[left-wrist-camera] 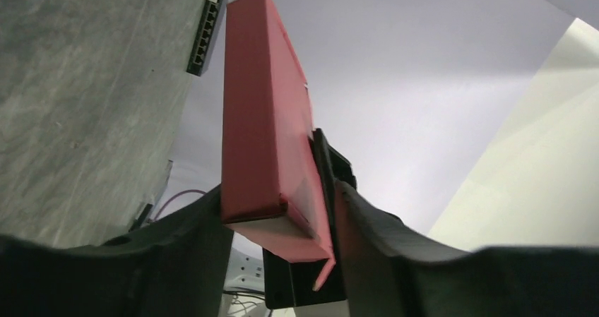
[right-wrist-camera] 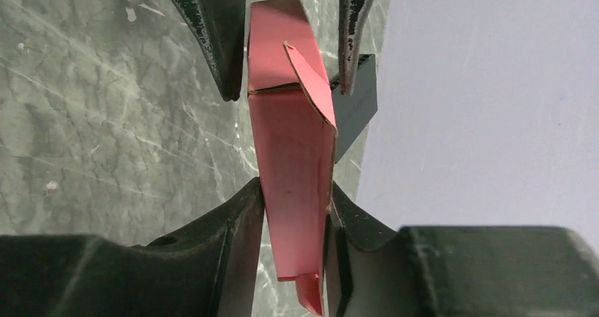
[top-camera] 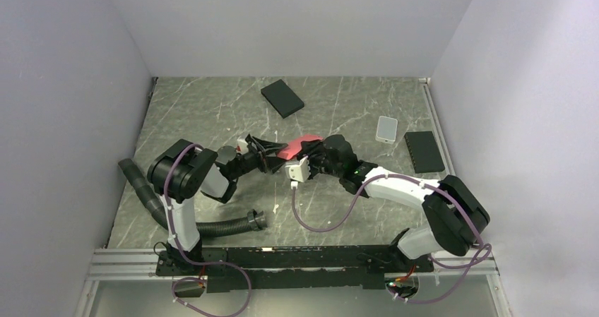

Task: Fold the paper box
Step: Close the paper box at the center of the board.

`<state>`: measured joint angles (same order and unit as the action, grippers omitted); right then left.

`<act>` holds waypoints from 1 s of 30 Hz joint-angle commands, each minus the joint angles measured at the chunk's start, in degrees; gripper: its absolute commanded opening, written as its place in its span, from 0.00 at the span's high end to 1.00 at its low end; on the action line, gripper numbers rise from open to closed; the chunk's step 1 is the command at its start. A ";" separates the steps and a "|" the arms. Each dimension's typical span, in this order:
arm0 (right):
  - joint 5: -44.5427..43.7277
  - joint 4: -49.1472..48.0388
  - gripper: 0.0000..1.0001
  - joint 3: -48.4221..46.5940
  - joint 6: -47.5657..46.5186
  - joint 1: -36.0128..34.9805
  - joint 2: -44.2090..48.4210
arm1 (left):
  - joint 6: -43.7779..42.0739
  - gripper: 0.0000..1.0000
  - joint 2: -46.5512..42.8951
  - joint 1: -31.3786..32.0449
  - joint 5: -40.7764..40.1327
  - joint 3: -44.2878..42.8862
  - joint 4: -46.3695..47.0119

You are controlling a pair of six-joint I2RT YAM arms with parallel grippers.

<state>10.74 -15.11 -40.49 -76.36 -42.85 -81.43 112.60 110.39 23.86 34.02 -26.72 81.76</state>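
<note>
The pinkish-red paper box (top-camera: 300, 147) hangs above the middle of the table between my two grippers. It is folded into a narrow sleeve with loose end flaps. In the right wrist view the paper box (right-wrist-camera: 293, 154) runs away from me. My right gripper (right-wrist-camera: 295, 200) presses it on both sides near its near end. The left gripper's fingers (right-wrist-camera: 212, 42) straddle its far end with slim gaps. In the left wrist view the paper box (left-wrist-camera: 261, 119) stands between the fingers of my left gripper (left-wrist-camera: 275, 193), with a dark gap on the right side. From above, the left gripper (top-camera: 277, 153) and right gripper (top-camera: 311, 159) face each other.
A black flat box (top-camera: 282, 98) lies at the back of the marble table (top-camera: 198, 112). A small white carton (top-camera: 386, 128) and a black ported device (top-camera: 424, 151) sit at the right. A black corrugated hose (top-camera: 212, 225) curls by the left arm's base. Pale walls enclose three sides.
</note>
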 commanded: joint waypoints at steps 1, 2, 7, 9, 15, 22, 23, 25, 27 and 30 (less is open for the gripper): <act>-0.84 -2.64 0.66 -0.43 2.46 -0.22 0.60 | -0.19 0.39 -0.64 -0.04 0.96 -0.75 6.13; -0.75 -2.26 0.68 -0.66 2.98 -0.15 0.72 | -0.68 0.37 -1.16 -0.15 1.05 -0.63 5.73; 1.50 0.74 0.70 -2.73 7.81 0.94 1.42 | -3.48 0.31 -4.17 -1.23 1.95 0.72 4.00; 3.79 3.40 0.72 -4.54 11.29 2.67 1.89 | -4.92 0.29 -5.64 -1.86 2.46 2.08 3.05; 15.70 11.05 0.73 -10.05 23.82 10.00 3.62 | -12.34 0.29 -13.56 -4.92 3.72 6.23 -3.16; 33.23 25.50 0.74 -20.73 50.96 19.71 0.58 | -46.30 0.26 -39.54 -8.82 0.37 0.16 -49.63; 36.57 27.60 0.75 -22.40 56.30 21.02 -0.95 | -53.78 0.21 -44.71 -8.67 -4.22 -2.68 -61.58; 43.97 29.14 0.76 -23.12 67.13 22.65 -4.84 | -65.01 0.10 -52.87 -8.40 -12.83 -6.67 -75.70; 50.50 24.00 0.76 -19.93 79.49 23.36 -8.28 | -69.75 0.01 -59.37 -8.47 -18.15 -7.03 -80.10; 52.50 7.61 0.75 -11.85 96.26 23.44 -10.47 | -71.15 0.01 -65.74 -8.48 -19.61 -4.91 -80.48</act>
<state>51.37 4.99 -60.36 -9.50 -19.33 -88.07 55.81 50.70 15.40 22.52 -32.75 16.64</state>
